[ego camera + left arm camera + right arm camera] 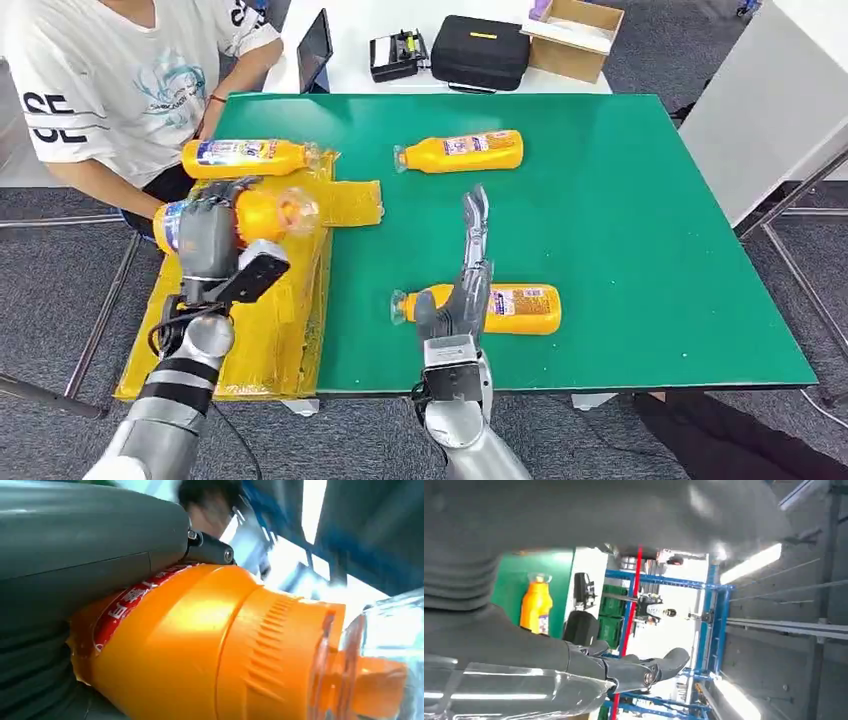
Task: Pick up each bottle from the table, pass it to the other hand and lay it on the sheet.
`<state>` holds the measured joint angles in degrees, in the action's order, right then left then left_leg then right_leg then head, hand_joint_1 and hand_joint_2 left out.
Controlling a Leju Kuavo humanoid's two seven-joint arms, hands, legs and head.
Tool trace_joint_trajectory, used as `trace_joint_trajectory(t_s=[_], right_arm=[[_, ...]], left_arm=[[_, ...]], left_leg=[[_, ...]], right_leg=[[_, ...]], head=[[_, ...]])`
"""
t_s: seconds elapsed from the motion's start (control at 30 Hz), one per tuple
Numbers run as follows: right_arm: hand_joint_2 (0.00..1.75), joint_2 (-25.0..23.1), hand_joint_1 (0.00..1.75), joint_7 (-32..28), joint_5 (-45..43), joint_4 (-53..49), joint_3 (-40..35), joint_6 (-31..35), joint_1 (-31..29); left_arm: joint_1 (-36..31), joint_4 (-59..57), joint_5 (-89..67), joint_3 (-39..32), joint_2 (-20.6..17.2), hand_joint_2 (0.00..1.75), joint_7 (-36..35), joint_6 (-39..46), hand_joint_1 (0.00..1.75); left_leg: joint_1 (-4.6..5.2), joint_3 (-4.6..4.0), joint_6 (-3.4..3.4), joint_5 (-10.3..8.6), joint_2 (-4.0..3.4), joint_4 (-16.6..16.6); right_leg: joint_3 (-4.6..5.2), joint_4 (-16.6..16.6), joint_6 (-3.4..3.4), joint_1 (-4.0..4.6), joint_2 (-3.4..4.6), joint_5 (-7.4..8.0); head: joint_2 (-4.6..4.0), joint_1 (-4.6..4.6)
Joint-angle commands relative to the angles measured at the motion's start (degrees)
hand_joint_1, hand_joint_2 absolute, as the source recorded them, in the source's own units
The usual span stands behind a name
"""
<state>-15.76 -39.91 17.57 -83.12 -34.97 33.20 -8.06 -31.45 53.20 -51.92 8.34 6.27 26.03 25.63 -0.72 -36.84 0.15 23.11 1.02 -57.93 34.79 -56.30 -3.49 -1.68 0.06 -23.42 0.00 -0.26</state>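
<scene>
My left robot hand (205, 232) is wrapped around an orange bottle (262, 213), holding it over the yellow sheet (258, 330), just this side of the bottle already lying there (245, 156). My right robot hand (465, 290) holds nothing, fingers straight and apart, above the near bottle (520, 308) on the green worktop (640, 240); a third bottle (462, 151) lies beyond it. I judge these full, stiff plastic, fairly heavy and smooth (the clear cap end looks slippery), so I would take hold around the labelled middle.
</scene>
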Motion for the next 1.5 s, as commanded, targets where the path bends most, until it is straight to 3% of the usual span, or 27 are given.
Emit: trace_joint_trajectory(t_s=[0.03, 0.27, 0.33, 0.5, 0.83, 0.87, 0.9, 0.97, 1.0, 1.03, 1.17, 1.5], right_arm=[[1.75, 1.16, 0.00, -0.09, -1.62, 2.47, -1.51, -3.85, -1.79], [1.75, 1.39, 0.00, -0.09, -2.42, 3.16, -1.25, -5.99, -1.24], [1.75, 1.50, 0.00, -0.09, -2.65, 3.46, -1.50, -6.04, -1.30], [1.75, 1.37, 0.00, -0.09, -2.89, 4.80, -1.76, -6.77, -1.75], [1.75, 0.82, 0.00, -0.09, -3.45, 7.64, -1.85, -8.96, -1.74], [1.75, 0.81, 0.00, -0.09, -3.55, 7.94, -1.77, -9.14, -1.72], [1.75, 0.53, 0.00, -0.09, -3.64, 8.61, -1.45, -9.77, -1.75], [1.75, 0.35, 0.00, -0.09, -3.34, 9.19, -1.30, -10.75, -1.77], [1.75, 0.35, 0.00, -0.09, -3.35, 9.20, -1.32, -10.72, -1.78], [1.75, 0.30, 0.00, -0.09, -3.64, 9.62, -1.32, -10.90, -1.86], [1.75, 0.11, 0.00, -0.09, -4.67, 11.54, -1.36, -12.29, -2.54], [1.75, 0.11, 0.00, -0.09, -4.75, 11.66, -1.40, -12.29, -2.68]], left_arm=[[-11.48, -27.29, -4.86, 7.50, -6.35, 1.75, -1.23, -9.02, 1.75], [-12.71, -30.09, -6.26, 8.83, -8.31, 1.75, -1.74, -15.36, 1.75], [-13.02, -30.89, -6.28, 8.87, -8.52, 1.75, -1.52, -16.23, 1.75], [-13.55, -31.44, -6.04, 8.74, -8.40, 1.75, -1.50, -17.79, 1.75], [-12.60, -31.05, -5.60, 8.95, -8.63, 1.75, -0.54, -20.41, 1.75], [-12.45, -31.09, -5.58, 9.01, -8.58, 1.75, -0.47, -20.70, 1.55], [-11.99, -30.86, -5.03, 8.97, -8.63, 1.75, 0.19, -22.17, 1.48], [-11.00, -30.66, -3.08, 8.52, -8.84, 1.75, 1.96, -25.27, 0.31], [-10.77, -30.69, -2.96, 8.49, -8.96, 1.75, 2.17, -25.31, 0.31], [-10.62, -30.76, -2.50, 8.60, -9.08, 0.00, 3.26, -26.42, 0.02], [-9.41, -30.46, 1.16, 9.02, -9.95, 0.00, 7.37, -32.76, 0.00], [-9.43, -30.25, 1.46, 9.32, -10.40, 0.00, 7.67, -33.04, 0.00]], left_leg=[[-0.03, 0.41, 0.03, 0.14, -0.23, 0.02], [-0.04, 0.23, 0.00, 0.09, -0.19, 0.02], [-0.09, 0.60, 0.02, 0.28, -0.28, -0.02], [-0.06, 0.20, 0.02, 0.09, -0.18, 0.00], [-0.06, 0.40, 0.01, 0.16, -0.26, 0.04], [-0.04, 0.28, 0.01, 0.11, -0.22, 0.04], [-0.02, 0.23, 0.01, 0.08, -0.22, 0.05], [-0.02, 0.32, 0.02, 0.11, -0.24, 0.06], [-0.02, 0.30, 0.01, 0.10, -0.26, 0.07], [-0.04, 0.47, 0.02, 0.18, -0.34, 0.06], [-0.02, 0.28, 0.02, 0.11, -0.27, 0.05], [-0.02, 0.33, 0.02, 0.10, -0.23, 0.05]], right_leg=[[-0.37, 0.06, 0.21, 0.07, 0.13, -0.08], [-0.19, 0.04, 0.13, 0.07, 0.08, -0.05], [-0.56, 0.04, 0.29, 0.16, 0.13, -0.19], [-0.16, 0.03, 0.14, 0.08, 0.07, -0.04], [-0.37, 0.07, 0.21, 0.09, 0.15, -0.08], [-0.25, 0.06, 0.15, 0.07, 0.12, -0.05], [-0.19, 0.05, 0.12, 0.04, 0.13, -0.02], [-0.27, 0.06, 0.15, 0.05, 0.14, -0.05], [-0.24, 0.07, 0.13, 0.04, 0.17, -0.03], [-0.41, 0.09, 0.20, 0.08, 0.23, -0.07], [-0.23, 0.05, 0.13, 0.05, 0.18, -0.03], [-0.29, 0.05, 0.15, 0.04, 0.18, -0.02]], head=[[0.00, 0.00], [0.00, 0.00], [0.00, 0.00], [0.00, 0.00], [0.00, 0.00], [0.00, 0.00], [0.00, 0.00], [0.00, 0.00], [0.00, 0.00], [0.00, 0.00], [0.00, 0.00], [0.00, 0.00]])
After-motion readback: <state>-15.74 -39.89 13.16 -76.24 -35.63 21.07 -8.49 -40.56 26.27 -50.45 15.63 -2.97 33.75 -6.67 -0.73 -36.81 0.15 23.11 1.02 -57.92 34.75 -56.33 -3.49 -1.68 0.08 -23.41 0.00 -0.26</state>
